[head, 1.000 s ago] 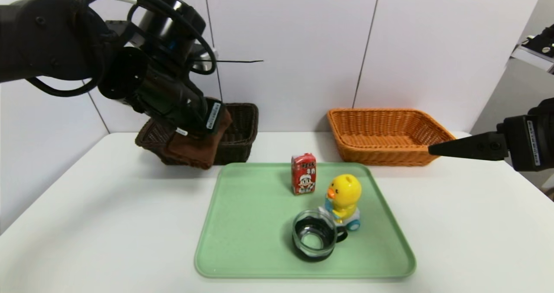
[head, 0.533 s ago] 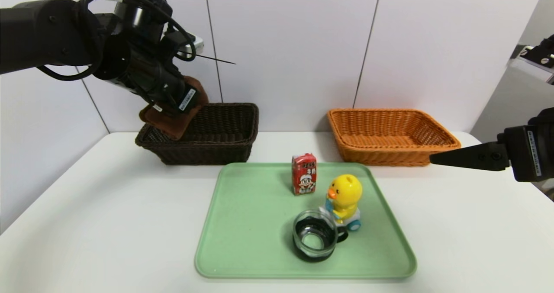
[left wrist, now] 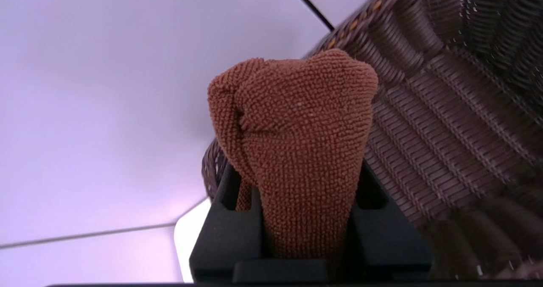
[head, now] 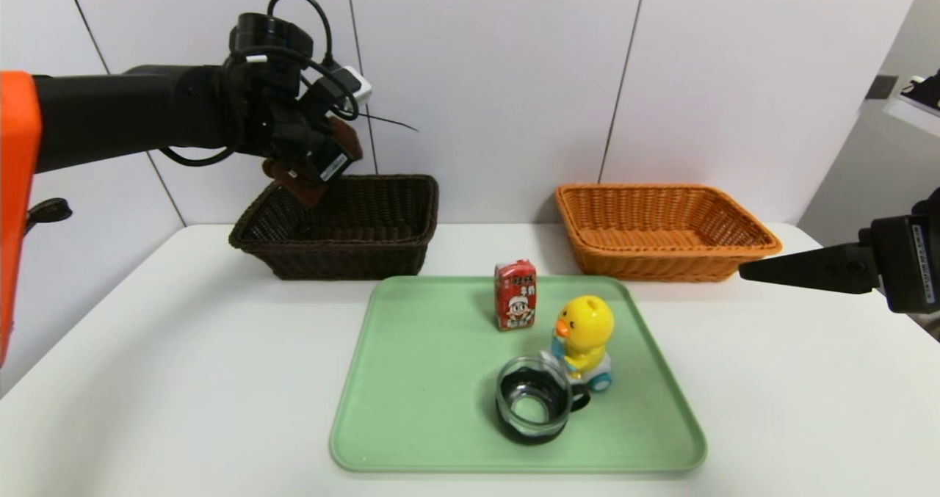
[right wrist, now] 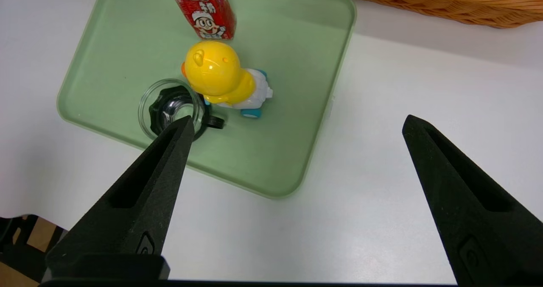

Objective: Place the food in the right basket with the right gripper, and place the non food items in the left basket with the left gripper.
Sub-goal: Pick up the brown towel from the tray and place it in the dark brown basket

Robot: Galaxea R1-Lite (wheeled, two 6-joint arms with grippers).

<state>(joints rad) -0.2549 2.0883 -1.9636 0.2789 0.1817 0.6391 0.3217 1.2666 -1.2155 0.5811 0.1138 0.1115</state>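
Note:
My left gripper is shut on the rolled brown towel, held in the air above the left part of the dark brown left basket. In the left wrist view the towel bulges out between the black fingers, with the basket's weave behind it. The red drink carton stands upright on the green tray, with the yellow duck toy and the glass cup in front of it. My right gripper hovers open and empty off the tray's right side, in front of the orange right basket.
The right wrist view shows the carton, duck and cup on the tray, bare white table under the open right gripper, and the orange basket's edge. A white wall stands close behind both baskets.
The left arm has carried the towel from in front of the dark basket back, to above its left part. The right gripper has drifted slightly to the right.

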